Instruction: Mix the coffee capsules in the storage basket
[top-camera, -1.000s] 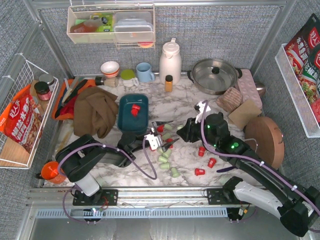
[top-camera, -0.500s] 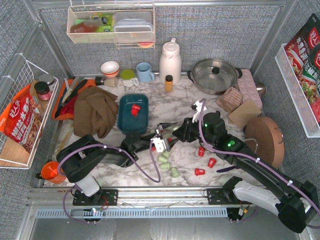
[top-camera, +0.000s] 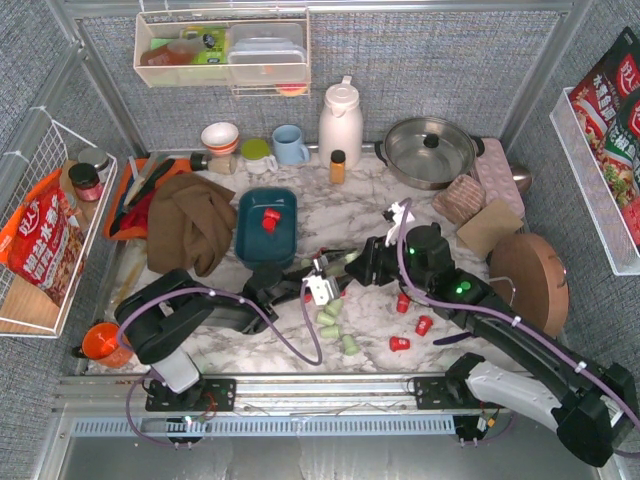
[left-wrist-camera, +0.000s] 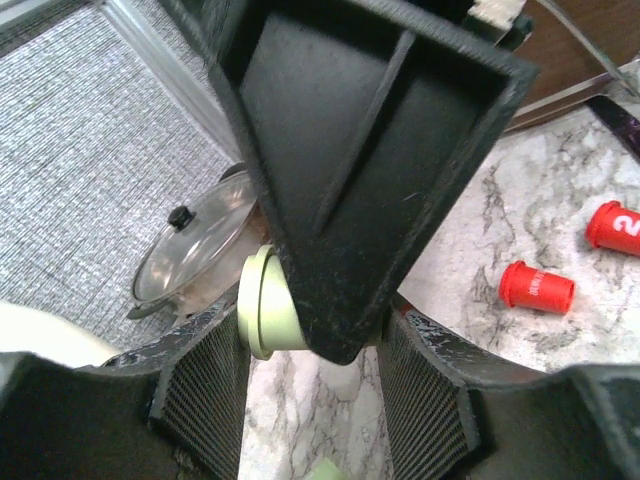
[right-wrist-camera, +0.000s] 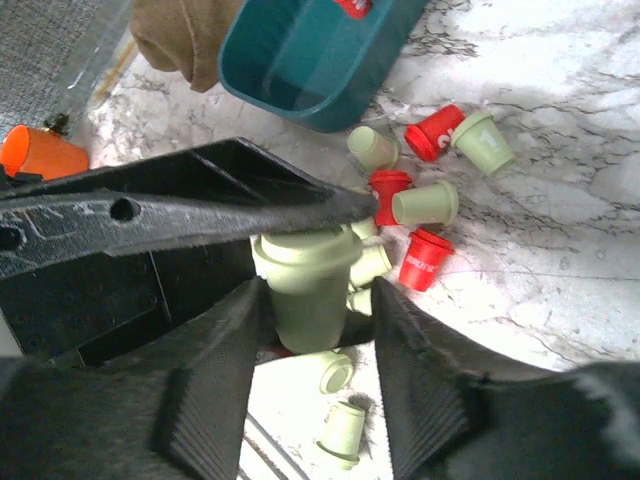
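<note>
Storage basket: it sits on the marble surface left of centre, with a brown cloth just to its left. You see two red capsules lying inside it.
Left claw: it extends from the left and meets the right claw just right of the basket. Its fingers stand either side of a pale green capsule and of one finger of the right claw. You cannot tell whether they press on anything.
Pale green capsule: it is off the surface, between the two claws.
Right claw: it extends from the right. Its pads flank the same capsule, one against its side and the other seemingly a sliver away. You cannot tell whether it grips.
Coffee capsules: the rest lie loose on the surface. You see a pale green cluster below the claws, and the right wrist view shows a few red among the green near the basket. Three red ones lie further right, apart from each other.
Lidded pot: it stands at the back right, well apart from the capsules.
</note>
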